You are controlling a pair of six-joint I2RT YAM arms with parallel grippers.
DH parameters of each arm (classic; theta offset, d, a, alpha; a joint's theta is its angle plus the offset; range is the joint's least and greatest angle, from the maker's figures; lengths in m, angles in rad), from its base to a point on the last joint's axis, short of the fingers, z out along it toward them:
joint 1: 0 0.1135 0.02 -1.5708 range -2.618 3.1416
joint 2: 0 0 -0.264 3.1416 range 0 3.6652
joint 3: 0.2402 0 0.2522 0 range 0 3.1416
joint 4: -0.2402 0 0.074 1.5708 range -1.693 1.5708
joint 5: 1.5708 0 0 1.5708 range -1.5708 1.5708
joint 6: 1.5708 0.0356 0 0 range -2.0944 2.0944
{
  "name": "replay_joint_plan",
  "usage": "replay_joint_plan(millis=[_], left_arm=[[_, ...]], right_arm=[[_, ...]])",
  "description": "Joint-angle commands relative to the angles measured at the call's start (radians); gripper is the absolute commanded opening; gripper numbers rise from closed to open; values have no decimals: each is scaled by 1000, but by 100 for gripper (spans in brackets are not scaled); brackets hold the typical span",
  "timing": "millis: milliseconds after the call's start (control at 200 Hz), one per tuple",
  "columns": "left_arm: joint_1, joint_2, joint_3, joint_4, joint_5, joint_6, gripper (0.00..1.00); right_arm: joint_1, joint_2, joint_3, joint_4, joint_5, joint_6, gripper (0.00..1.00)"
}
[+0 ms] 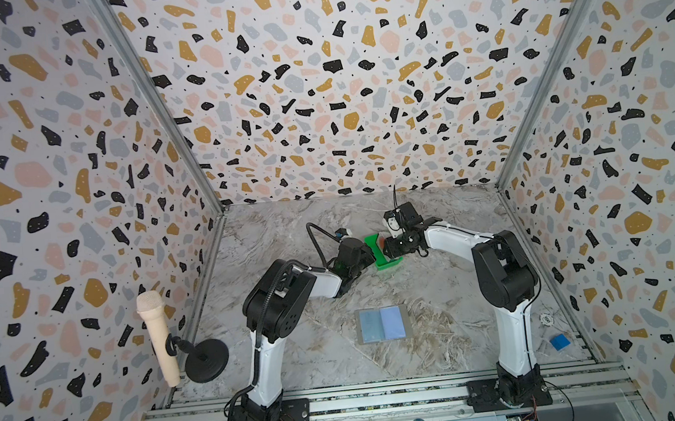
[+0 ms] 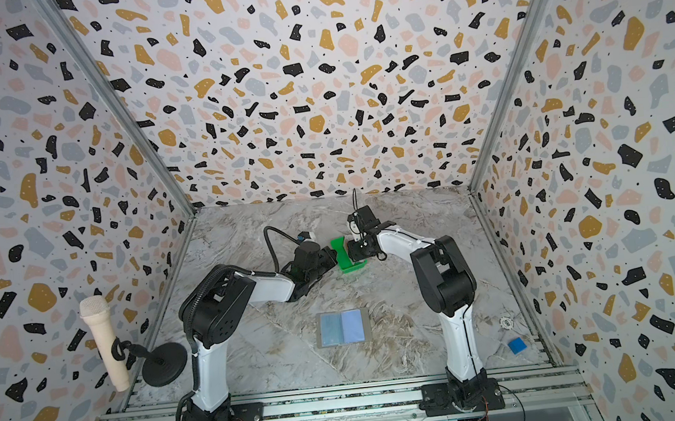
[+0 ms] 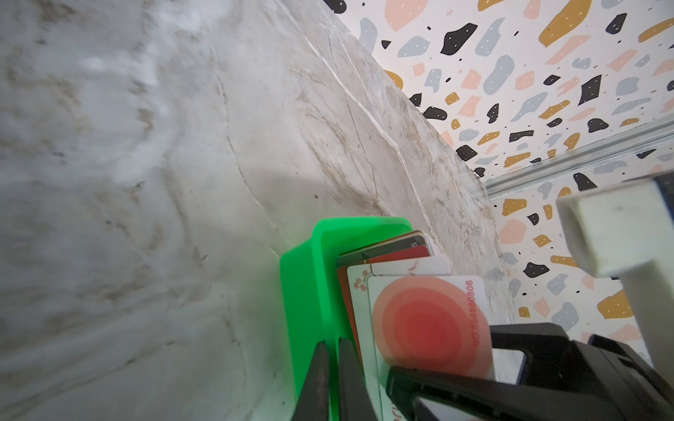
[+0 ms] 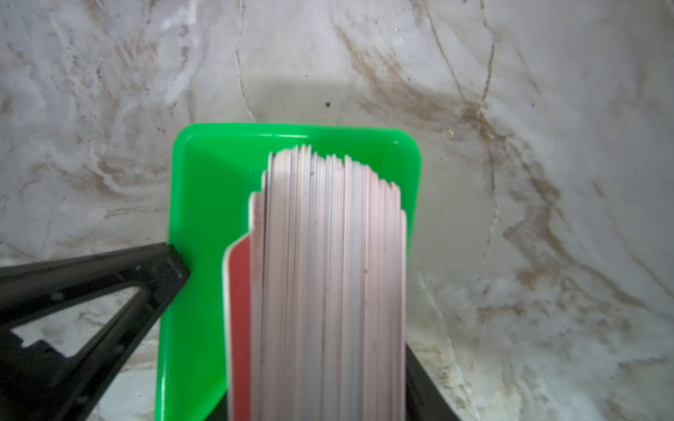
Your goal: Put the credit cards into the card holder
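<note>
A bright-green tray (image 1: 386,262) stands mid-table, and a stack of credit cards (image 4: 328,273) stands on edge in it. The front card is white with a red disc (image 3: 426,320). My right gripper (image 1: 390,247) is shut on this stack, one black finger (image 3: 474,386) lying across the front card. My left gripper (image 3: 333,342) is shut on the tray's near wall (image 3: 302,291), a thin strip of green between its fingers. The card holder (image 1: 407,321) lies open and flat nearer the front, apart from both grippers, with light-blue cards (image 1: 393,322) in its pockets.
A beige microphone (image 1: 156,337) on a black round stand (image 1: 206,360) is at the front left. A blue block (image 1: 560,342) and a white chip (image 1: 546,319) lie at the front right. Patterned walls close in three sides, and a metal rail (image 1: 386,401) runs along the front.
</note>
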Motion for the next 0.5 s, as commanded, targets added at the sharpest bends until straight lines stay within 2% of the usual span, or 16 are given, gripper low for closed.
replay_joint_plan(millis=[0, 70, 165, 290, 496], left_arm=[[-10, -17, 9, -19, 0, -6, 0], [-16, -26, 21, -66, -10, -20, 0], [-23, -40, 39, -121, -18, -34, 0], [-27, -51, 82, -219, -35, -32, 0], [-32, -70, 109, -281, -61, -31, 0]], right_arm=[[19, 40, -33, -89, 19, 3, 54], [24, 37, -33, -87, 50, 13, 65], [32, 29, -29, -86, 101, 17, 73], [48, 17, -14, -97, 173, 9, 78], [66, -4, 17, -111, 269, 5, 82]])
